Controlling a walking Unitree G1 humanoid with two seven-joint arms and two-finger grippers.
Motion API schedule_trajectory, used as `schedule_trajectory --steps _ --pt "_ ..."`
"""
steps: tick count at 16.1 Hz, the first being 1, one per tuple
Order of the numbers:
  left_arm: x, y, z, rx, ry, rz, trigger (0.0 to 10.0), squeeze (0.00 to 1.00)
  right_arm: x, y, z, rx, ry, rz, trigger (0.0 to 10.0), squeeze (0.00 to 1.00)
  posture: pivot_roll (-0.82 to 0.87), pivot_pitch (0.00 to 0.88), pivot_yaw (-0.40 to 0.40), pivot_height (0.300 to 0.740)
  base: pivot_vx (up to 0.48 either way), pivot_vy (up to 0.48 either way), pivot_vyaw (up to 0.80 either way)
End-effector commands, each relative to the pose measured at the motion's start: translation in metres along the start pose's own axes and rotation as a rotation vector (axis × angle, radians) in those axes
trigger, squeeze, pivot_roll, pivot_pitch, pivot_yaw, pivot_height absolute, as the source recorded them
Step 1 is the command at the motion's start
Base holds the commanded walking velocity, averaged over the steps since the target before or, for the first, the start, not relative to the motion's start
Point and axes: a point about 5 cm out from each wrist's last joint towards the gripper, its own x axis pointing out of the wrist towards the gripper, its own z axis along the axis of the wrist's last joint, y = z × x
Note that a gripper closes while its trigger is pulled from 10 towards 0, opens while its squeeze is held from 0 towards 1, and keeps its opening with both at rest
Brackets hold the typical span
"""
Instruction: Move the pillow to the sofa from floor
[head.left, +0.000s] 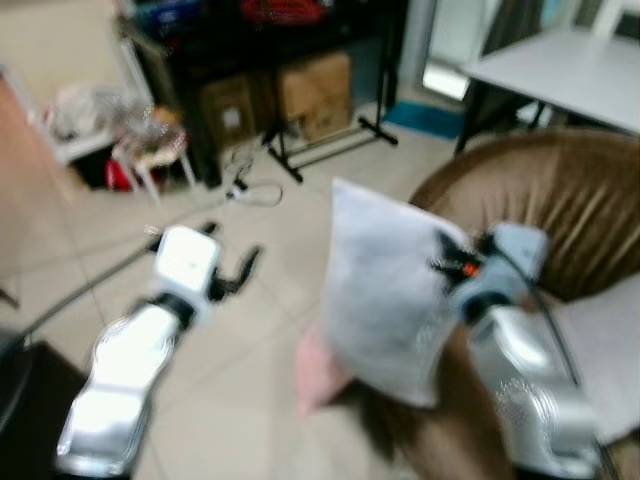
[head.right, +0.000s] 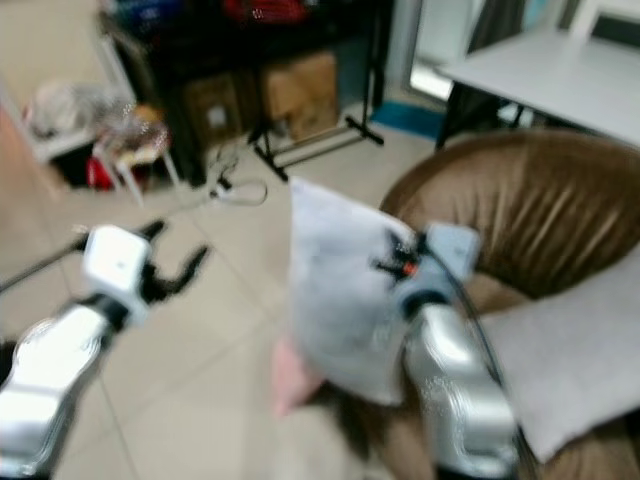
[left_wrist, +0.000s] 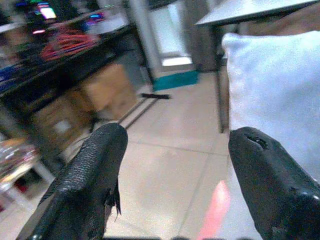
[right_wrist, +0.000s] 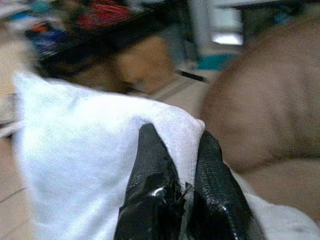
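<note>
— Pillow (head.left: 385, 300) up in the air, folks! White and puffy, pinched at its upper edge by the right pincer (right_wrist: 186, 165), black fingers (right_wrist: 152, 175) clamped tight on a fold of the fabric.

— Where does it hang, exactly?

— Upright, clear of the tiled floor (head.left: 250, 330), just in front of the brown sofa (head.left: 560, 200). Its right edge overlaps the sofa's rounded arm in the head views. Whether its lower corner touches the seat front, I cannot tell; the picture is blurred.

— And the other arm?

— Left pincer (head.left: 232, 268) is out over the bare floor, well apart from the pillow, fingers (left_wrist: 92, 175) spread wide and gripping nothing. From its wrist camera the pillow shows beyond the one finger.

— Anything already on the sofa?

— A pale grey cushion (head.right: 570, 370) lying on the seat, to the right of the silver forearm. And something pink (head.left: 320, 375) low down beneath the pillow; too smeared to name.

— Background?

— Dark shelving (head.left: 260, 60) with cardboard boxes (head.left: 315, 90) underneath, a cable (head.left: 255, 190) curling on the tiles, a small white stool (head.left: 155, 155) heaped with clutter, and a white desk (head.left: 560, 75) behind the sofa.
</note>
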Motion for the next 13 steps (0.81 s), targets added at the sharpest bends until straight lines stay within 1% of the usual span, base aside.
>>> schedule_trajectory --steps 1,6,9,13 --pt "-0.001 0.007 0.001 0.021 0.002 0.002 10.0 0.0 -0.001 0.005 0.013 0.006 -0.065 0.014 10.0 0.0 0.0 0.0 0.064 0.74 0.368 0.0 -0.8" --pt "0.001 0.002 -0.002 0.026 0.019 -0.049 10.0 0.0 -0.008 0.003 0.015 0.001 -0.068 0.009 10.0 0.0 -0.01 0.0 0.076 0.74 0.348 0.0 -0.8" --pt "0.0 -0.002 -0.005 0.007 0.032 -0.061 10.0 0.0 -0.014 0.001 0.014 0.002 -0.066 0.006 10.0 0.0 -0.02 0.0 0.073 0.74 0.0 0.0 -0.8" --pt "-0.001 -0.005 -0.007 -0.002 0.029 -0.046 10.0 0.0 -0.017 -0.001 0.011 -0.008 -0.049 -0.002 10.0 0.0 -0.02 0.0 0.052 0.74 0.0 0.0 0.0"
